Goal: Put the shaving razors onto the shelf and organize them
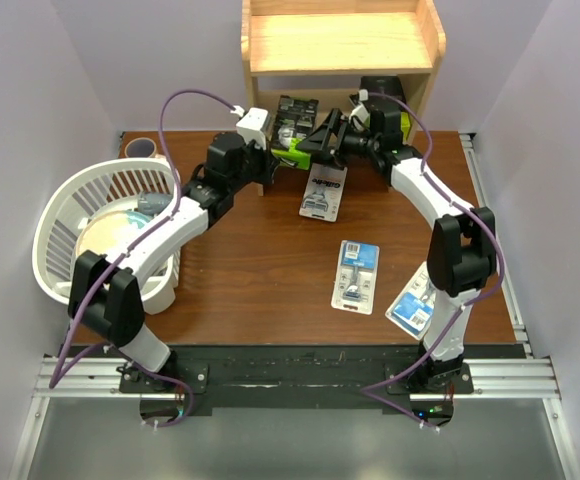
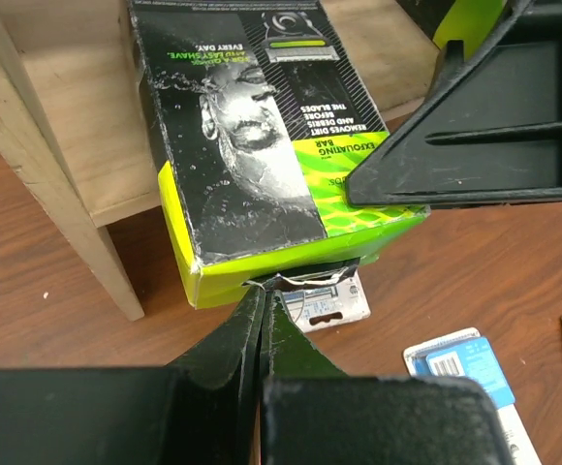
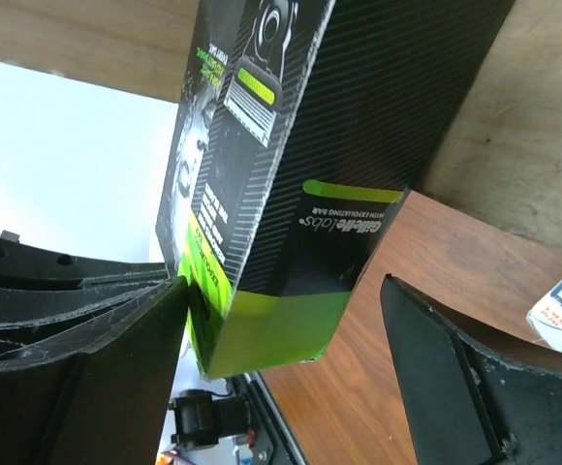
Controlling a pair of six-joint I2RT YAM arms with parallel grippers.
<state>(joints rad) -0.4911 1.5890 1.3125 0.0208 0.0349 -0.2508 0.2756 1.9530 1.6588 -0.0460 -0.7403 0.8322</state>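
Left edge of the surface: white basket (image 1: 50,215) w/ a pale round thing & sth grey inside, can't tell what. Far-left corner, behind it: a small round container (image 1: 142,147).

My L arm runs past the basket to the shelf (image 1: 340,45), which stands mid far edge. L fingers (image 2: 237,344) are pressed tight together, tips touching the lime end of a black box (image 2: 252,145). A white scrap shows at the tips, can't tell if anything's pinched. The box has its far end in the left part of the lower tier. Its lime end sticks out front, over a blister card (image 2: 334,298) lying flat on the surface. The shelf's left side panel (image 2: 63,203) is just beside the box, so it's tight on that side.

R fingers (image 3: 116,334) are spread wide, straddling the same box. One touches the lime end, the other is apart from it, so no grip. In the L wrist view one R finger lies across the box's lime corner, in my way. The right part of the lower tier holds a 2nd black box (image 1: 385,100), near my R wrist.

2nd card (image 1: 356,276) lies mid-surface, right of centre, apart from the rest. 3rd card (image 1: 413,305) is towards the near-right corner, partly under my R arm.

The surface (image 1: 250,270) is dark brown wood grain. At the near edge metal rails (image 1: 530,375) carry both bases. Pale plain walls (image 1: 30,80) close the left, far & right sides.
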